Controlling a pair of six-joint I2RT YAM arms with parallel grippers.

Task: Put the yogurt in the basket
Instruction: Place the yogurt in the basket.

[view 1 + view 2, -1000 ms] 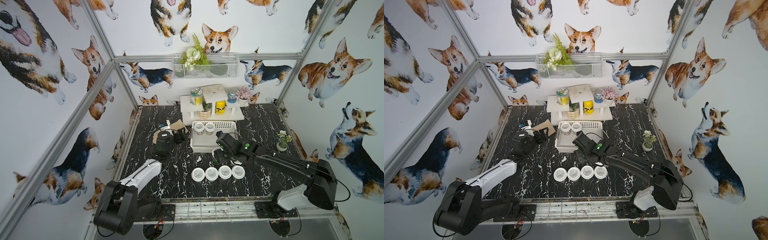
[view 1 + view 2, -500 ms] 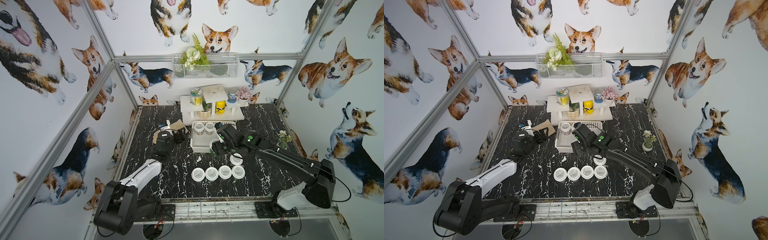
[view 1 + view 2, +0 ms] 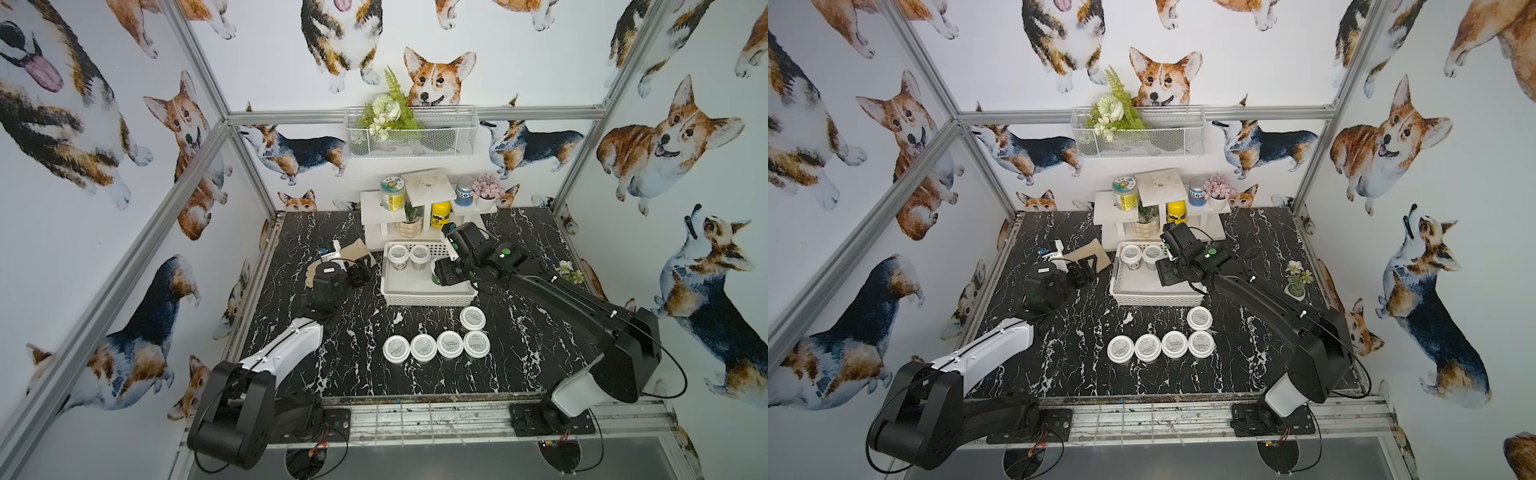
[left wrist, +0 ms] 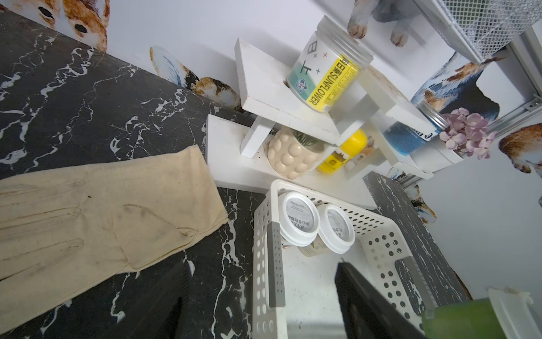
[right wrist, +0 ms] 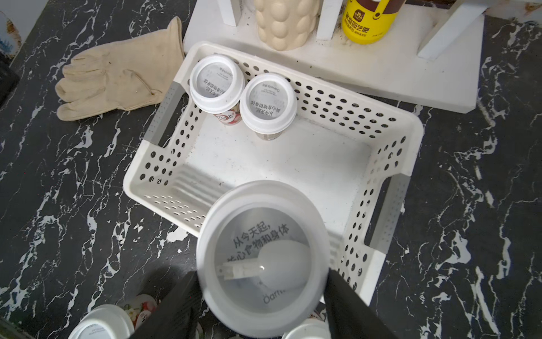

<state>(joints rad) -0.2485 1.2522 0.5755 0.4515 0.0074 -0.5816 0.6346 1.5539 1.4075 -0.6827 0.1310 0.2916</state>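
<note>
My right claw (image 5: 261,281) is closed on one yogurt jar (image 5: 262,234), with a finger at each side of it. I hold it in the air over the right side of the basket (image 3: 428,298). Two jars (image 3: 397,254) stand in the far left corner of the basket, touching each other. Five more are on the surface (image 3: 332,365) in front of it: four in a row (image 3: 450,344), and one (image 3: 472,318) just behind the right end. My left claw (image 4: 261,264) is open and empty, beside the glove (image 4: 102,211).
</note>
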